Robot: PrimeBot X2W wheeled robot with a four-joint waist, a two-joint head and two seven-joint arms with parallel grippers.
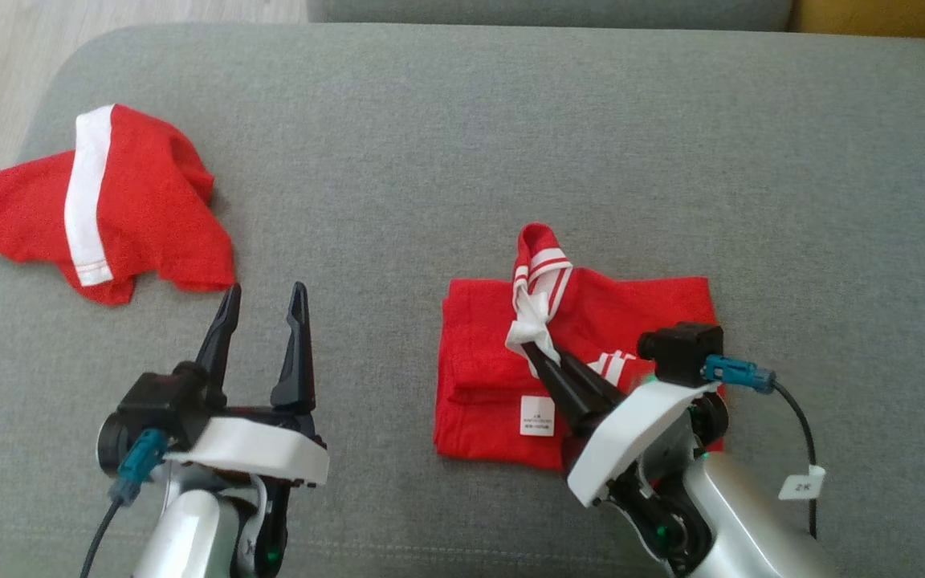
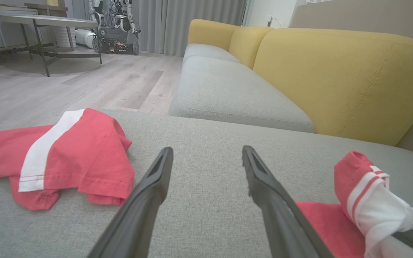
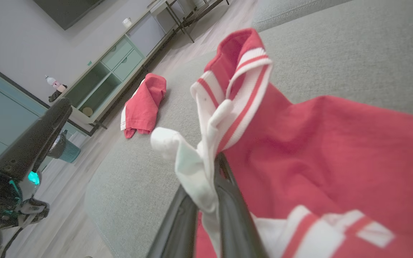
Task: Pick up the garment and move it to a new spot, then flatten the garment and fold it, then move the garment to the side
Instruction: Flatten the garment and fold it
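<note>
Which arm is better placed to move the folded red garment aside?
The right: the right gripper is shut on the folded garment, at its striped trim, while the left gripper hangs open over the cushion.

Living room, home-like. Seating dominates: broad grey upholstered cushion (image 1: pixel 462 120) in front, and past it a sofa (image 2: pixel 335 71) with mustard-yellow backrests and grey seats. Pale wood-plank floor (image 2: pixel 84 86). Full-length grey curtains (image 2: pixel 192 21) on the far wall. Sideboard (image 3: pixel 109 71) with pale green drawers and open shelves, small bottle (image 3: pixel 51 81) on top; dark flat screen (image 3: pixel 66 10) mounted above. Table (image 2: pixel 45 21) on thin dark metal legs. Teal basket (image 3: pixel 66 152) on the floor. Clothing on the cushion: red-and-white garment (image 1: pixel 591 321), second red garment (image 1: pixel 109 209). One non-domestic note: a wheeled robot (image 2: pixel 115 28) parked by the curtains, so possibly a furnished test room.
</note>
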